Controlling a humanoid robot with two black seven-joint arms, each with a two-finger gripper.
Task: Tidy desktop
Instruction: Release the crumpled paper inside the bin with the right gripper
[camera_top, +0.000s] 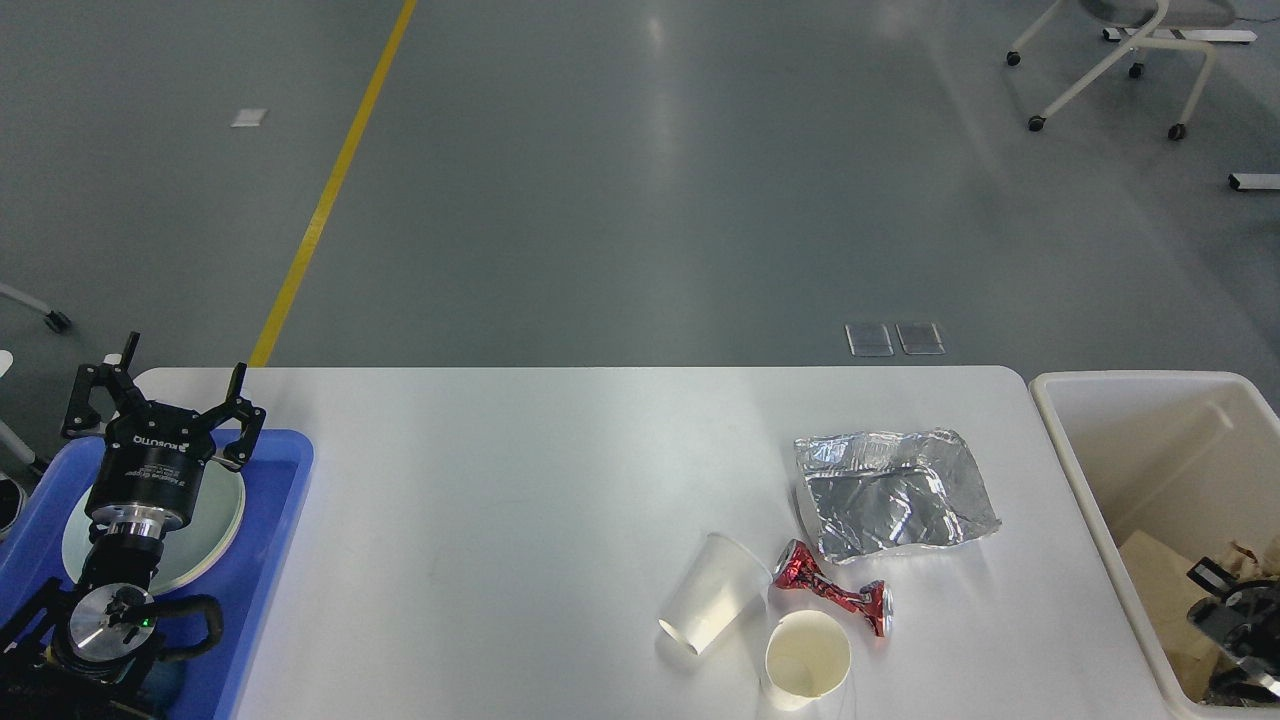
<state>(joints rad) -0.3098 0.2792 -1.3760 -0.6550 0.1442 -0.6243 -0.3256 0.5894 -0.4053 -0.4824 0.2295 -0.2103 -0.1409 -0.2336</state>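
While left jaws (165, 395) gape, desktop (520, 500) lies right.

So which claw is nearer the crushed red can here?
Right. The right claw sits low over the cream bin, just past the table edge to the right of the crushed red can. The left claw hangs open over the blue tray, at the table's far left.
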